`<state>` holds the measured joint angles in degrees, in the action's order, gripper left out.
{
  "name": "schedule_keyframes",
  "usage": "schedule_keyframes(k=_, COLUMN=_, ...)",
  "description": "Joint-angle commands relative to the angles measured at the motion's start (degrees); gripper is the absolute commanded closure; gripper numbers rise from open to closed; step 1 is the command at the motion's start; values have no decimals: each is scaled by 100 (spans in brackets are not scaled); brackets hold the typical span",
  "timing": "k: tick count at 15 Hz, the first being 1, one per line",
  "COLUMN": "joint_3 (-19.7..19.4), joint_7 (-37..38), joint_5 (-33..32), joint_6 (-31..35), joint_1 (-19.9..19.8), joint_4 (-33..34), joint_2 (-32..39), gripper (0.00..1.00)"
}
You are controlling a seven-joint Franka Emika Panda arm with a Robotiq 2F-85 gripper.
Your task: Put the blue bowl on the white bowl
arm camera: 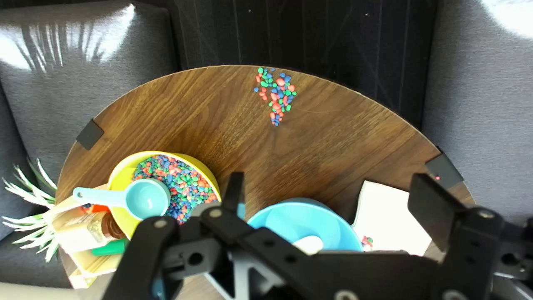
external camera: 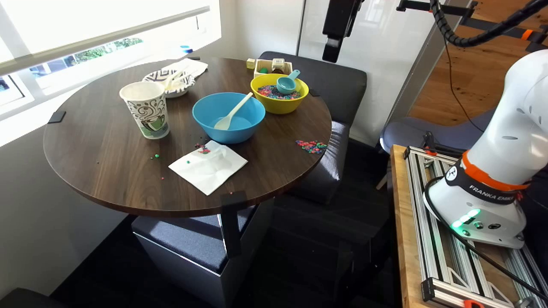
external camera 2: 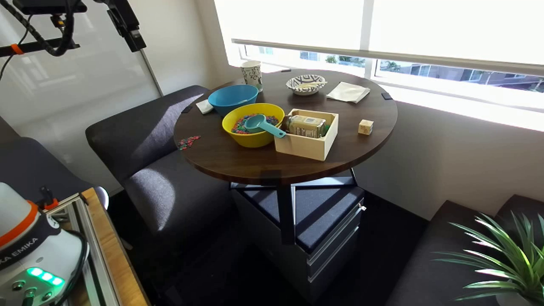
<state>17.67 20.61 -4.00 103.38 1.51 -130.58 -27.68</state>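
Evidently the step in hand is approaching for a grasp. From left to right across the dark wood-grained tabletop [external camera: 102, 132], in an exterior view, we see the tall patterned paper cup [external camera: 147, 109], then beyond it the shallow whitish bowl with dark scribbled markings [external camera: 179, 91] — our goal, though the pale objects [external camera: 174, 81] inside may tip whatever lands there. Next sits the round, plain light-blue bowl [external camera: 233, 134], the one to lift, a cream spoon [external camera: 223, 123] leaning in it, with the round yellow bowl [external camera: 278, 106] close to its right. Further right, well above the tabletop, our jaws stand wide apart, holding nothing. We should straddle the blue rim clear of spoon and yellow bowl, close gently, lift level past the cup — and lower slowly, centred.
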Motion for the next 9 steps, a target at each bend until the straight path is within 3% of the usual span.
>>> schedule_keyframes(k=1, joint_3=-131, joint_7=64, joint_5=-68, joint_6=-23, joint_1=164, joint_4=18, joint_2=31, gripper=0)
schedule_keyframes(k=6, joint_3=-131, joint_7=64, joint_5=-68, joint_6=-23, joint_1=164, joint_4=18, joint_2=31, gripper=0)
schedule_keyframes(k=9, joint_3=-363, joint_7=251, joint_5=195, joint_6=42, joint_1=71, joint_4=-14, joint_2=70, gripper=0)
